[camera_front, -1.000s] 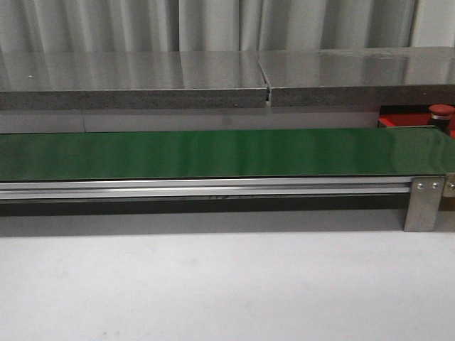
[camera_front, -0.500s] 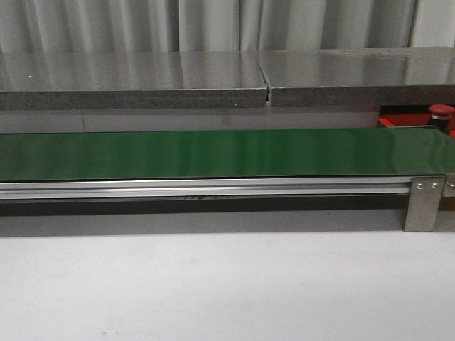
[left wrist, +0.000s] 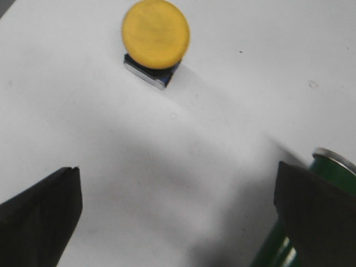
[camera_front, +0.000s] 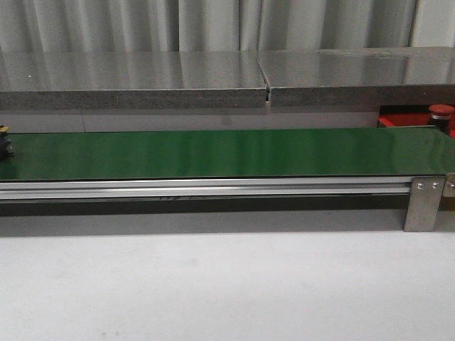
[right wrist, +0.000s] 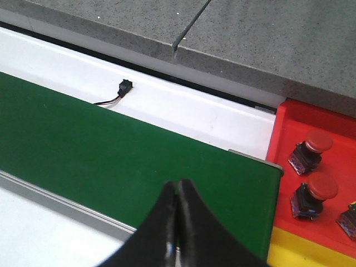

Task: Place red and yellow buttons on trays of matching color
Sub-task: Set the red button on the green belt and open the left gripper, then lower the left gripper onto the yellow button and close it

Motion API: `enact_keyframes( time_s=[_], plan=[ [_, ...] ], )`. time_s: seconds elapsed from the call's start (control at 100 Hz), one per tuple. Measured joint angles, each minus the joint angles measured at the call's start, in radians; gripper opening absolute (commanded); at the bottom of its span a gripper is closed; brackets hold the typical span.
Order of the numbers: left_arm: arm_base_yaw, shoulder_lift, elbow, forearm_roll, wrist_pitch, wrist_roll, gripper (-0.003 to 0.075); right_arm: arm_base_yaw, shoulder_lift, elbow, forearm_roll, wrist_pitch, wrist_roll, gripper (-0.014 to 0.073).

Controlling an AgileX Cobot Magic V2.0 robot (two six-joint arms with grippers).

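Now a small object [camera_front: 5, 140] has just entered the green belt's [camera_front: 213, 153] left end, the yellow button likely the next pick. Left gripper [left wrist: 178, 211] spread above yellow button [left wrist: 156, 34]; right gripper [right wrist: 177, 222] closed, empty; at least 2 red buttons [right wrist: 311, 149] on red tray [right wrist: 289, 119].

**Three viewpoints, one shared belt**

The scene is viewed by the front camera from low above the white table [camera_front: 227, 284], facing forward across the long green belt [camera_front: 213, 153] toward grey slabs [camera_front: 135, 89] and a curtain.

The white surface [left wrist: 183, 144] is looked down on closely and steeply by the left wrist camera; a green belt end [left wrist: 328, 167] is caught at one edge.

The belt [right wrist: 111, 150] is seen obliquely from above by the right wrist camera, nearer than in the front view, with the red tray [right wrist: 317, 222] beside it. The belt, tray [camera_front: 402, 119] and slabs [right wrist: 267, 39] are shared with the front view.
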Motion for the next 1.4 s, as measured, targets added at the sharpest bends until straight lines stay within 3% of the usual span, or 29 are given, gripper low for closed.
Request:
enact_keyframes(
  time_s=[0.38, 1.01, 1.13, 1.4],
  plan=[
    [0.023, 0.111, -0.002, -0.014, -0.223, 0.029, 0.0692, 0.0, 0.0, 0.0, 0.0, 0.0, 0.0, -0.0068],
    [0.019, 0.242, -0.091, -0.117, -0.412, 0.165, 0.0678, 0.0, 0.0, 0.0, 0.0, 0.0, 0.0, -0.0068],
    [0.016, 0.242, -0.092, -0.122, -0.437, 0.172, 0.0557, 0.0, 0.0, 0.0, 0.0, 0.0, 0.0, -0.0068],
    [0.016, 0.242, -0.092, -0.122, -0.435, 0.174, 0.0024, 0.0, 0.0, 0.0, 0.0, 0.0, 0.0, -0.0068]
  ],
)
